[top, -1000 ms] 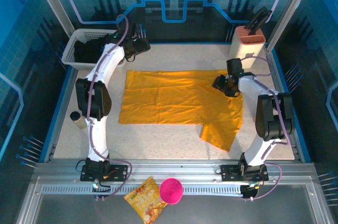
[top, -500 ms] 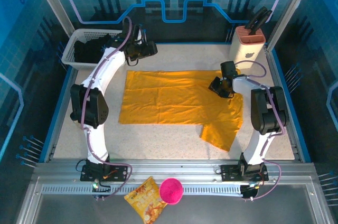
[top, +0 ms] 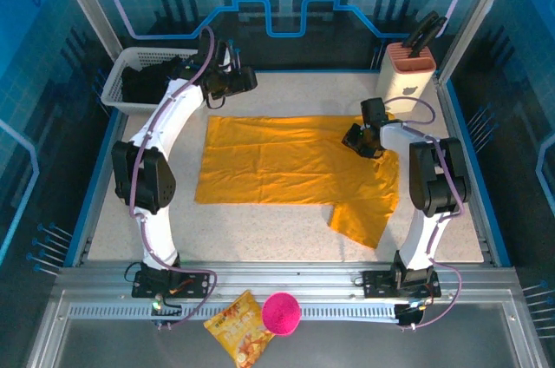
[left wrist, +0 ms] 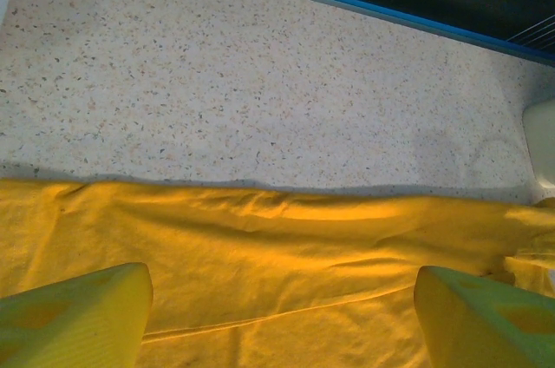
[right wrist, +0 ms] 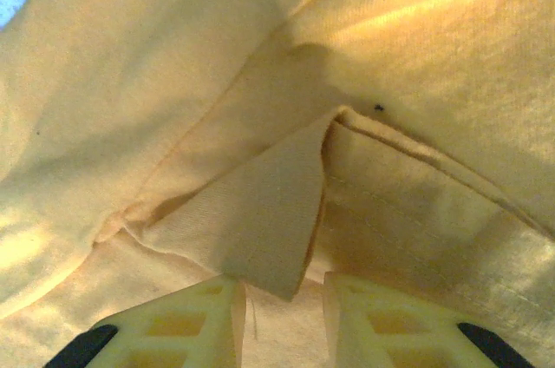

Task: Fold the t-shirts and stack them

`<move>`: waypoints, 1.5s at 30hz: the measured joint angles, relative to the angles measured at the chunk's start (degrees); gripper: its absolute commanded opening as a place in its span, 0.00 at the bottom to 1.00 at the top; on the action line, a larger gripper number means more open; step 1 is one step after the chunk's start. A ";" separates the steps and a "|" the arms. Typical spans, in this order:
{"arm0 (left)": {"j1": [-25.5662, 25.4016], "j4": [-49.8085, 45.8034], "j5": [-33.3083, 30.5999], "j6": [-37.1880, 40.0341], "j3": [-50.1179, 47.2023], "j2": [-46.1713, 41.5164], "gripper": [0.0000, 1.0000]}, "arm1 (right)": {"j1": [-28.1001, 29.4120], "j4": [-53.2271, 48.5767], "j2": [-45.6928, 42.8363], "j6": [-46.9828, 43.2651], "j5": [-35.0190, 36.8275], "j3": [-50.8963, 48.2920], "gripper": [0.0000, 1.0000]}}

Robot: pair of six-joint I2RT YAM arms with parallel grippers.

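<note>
Yellow-orange crinkly foil snack bag [top: 236, 331] and a round pink object [top: 280, 312] lie touching on the metal rail by the arm bases, well behind both grippers on the near side.

Ahead of them, the large mustard-orange short-sleeved cloth t-shirt [top: 286, 168] is spread flat on the speckled white tabletop [top: 260, 242]. It reaches from below the left gripper [top: 250, 82] across to the right gripper [top: 354, 138], and one sleeve flops toward the near edge, behind the right gripper.

The right gripper [right wrist: 284, 316] is down on the shirt's right part, close to its far edge. Seen from the right wrist, its pale yellow fingers [right wrist: 182, 325] stand only a narrow way apart. A raised flap of the cloth pokes into the gap between them; whether they actually squeeze it cannot be told.

The left gripper [left wrist: 277, 320] sits over the shirt's far edge near its left corner. Its fingers [left wrist: 78, 316] are spread wide with nothing between them; orange cloth lies under them and bare tabletop just ahead.

A white slatted plastic basket [top: 117, 82] stands near the left gripper's left side, holding something black that is too dim to make out. A beige knife block with black handles [top: 408, 69] stands beyond the right gripper, to its right.
</note>
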 measured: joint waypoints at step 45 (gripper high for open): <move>0.00 0.00 -0.02 2.16 -0.07 -0.13 0.80 | -0.52 3.28 1.44 0.35 0.13 2.19 0.34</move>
